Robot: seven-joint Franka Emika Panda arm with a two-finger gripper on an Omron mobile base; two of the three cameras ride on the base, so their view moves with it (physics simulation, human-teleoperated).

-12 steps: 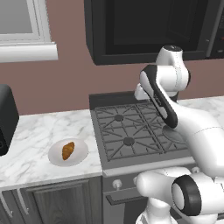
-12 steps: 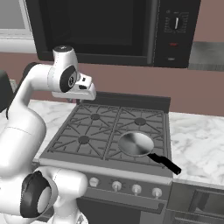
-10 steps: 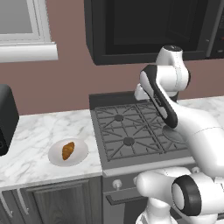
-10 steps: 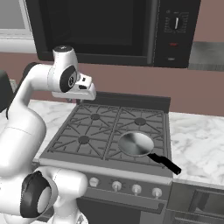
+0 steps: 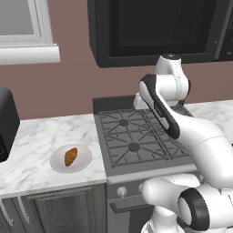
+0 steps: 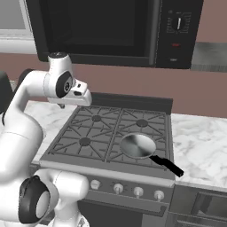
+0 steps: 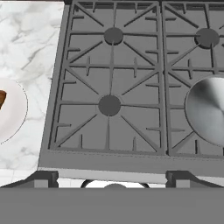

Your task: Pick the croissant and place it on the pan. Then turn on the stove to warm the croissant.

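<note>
Gripper point(image 7: 112, 178) is open and empty, held high over the stove point(image 5: 136, 141), looking straight down for an overview. Croissant point(image 5: 70, 156) sits on the white plate point(image 5: 84, 163) on the tabletop point(image 5: 41, 136) left of the stove. Pan point(image 6: 137, 146) waits on the front right burner, handle pointing out, ready to receive it.

Little visibly changes between the earlier pictures and now. The arm point(image 5: 159, 104) has shifted slightly but stays raised over the stove point(image 5: 132, 136), the croissant point(image 5: 70, 156) lies on its plate point(image 5: 57, 164) as before, and the pan point(image 6: 137, 146) keeps its place.
</note>
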